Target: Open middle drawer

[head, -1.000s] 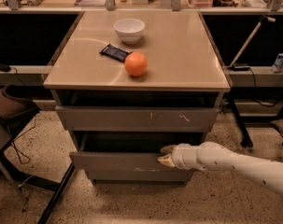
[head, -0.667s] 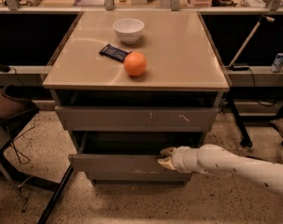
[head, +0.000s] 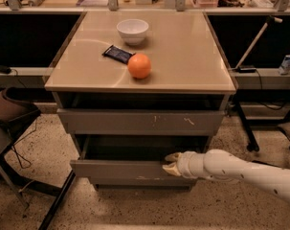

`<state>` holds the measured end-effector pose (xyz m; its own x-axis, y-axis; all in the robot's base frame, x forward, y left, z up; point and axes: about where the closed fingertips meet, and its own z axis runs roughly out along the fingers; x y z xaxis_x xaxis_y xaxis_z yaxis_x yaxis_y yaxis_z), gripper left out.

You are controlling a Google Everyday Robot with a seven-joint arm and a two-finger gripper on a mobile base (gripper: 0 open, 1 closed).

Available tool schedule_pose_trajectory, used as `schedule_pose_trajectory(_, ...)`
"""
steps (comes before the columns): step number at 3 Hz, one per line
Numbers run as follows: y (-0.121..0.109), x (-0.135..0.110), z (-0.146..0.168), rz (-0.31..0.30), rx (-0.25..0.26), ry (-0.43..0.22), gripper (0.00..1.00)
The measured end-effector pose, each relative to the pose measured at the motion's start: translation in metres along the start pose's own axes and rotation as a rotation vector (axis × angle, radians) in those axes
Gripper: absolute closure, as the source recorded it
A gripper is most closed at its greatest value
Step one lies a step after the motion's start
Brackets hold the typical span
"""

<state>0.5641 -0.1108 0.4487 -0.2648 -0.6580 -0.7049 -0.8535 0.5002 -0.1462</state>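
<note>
The gripper [head: 172, 163], at five o'clock, is clenched on the top lip of the middle drawer [head: 120, 170] (no handle to hook), which sits part-open

A speckled floor [head: 135, 212] runs under the tan-topped cabinet [head: 192, 56], with a dark chair [head: 13, 111] at 9 o'clock, a cluttered bench [head: 87, 1] at 12 and the gripper [head: 172, 164] at 5.

Arm [head: 250, 170] cut off right — tool [head: 172, 163] at middle drawer [head: 118, 169] rim.
</note>
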Motion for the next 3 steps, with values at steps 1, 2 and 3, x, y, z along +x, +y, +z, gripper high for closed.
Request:
schedule_pose_trajectory(1, 0.000, 0.000, 0.000, 0.000, 0.000, 0.000, 1.00)
schedule_pose_trajectory(2, 0.004, -0.001, 0.003, -0.018, -0.006, 0.009, 1.00)
schedule_pose_trajectory(3, 0.023, 0.005, -0.001, -0.073, -0.041, 0.017, 1.00)
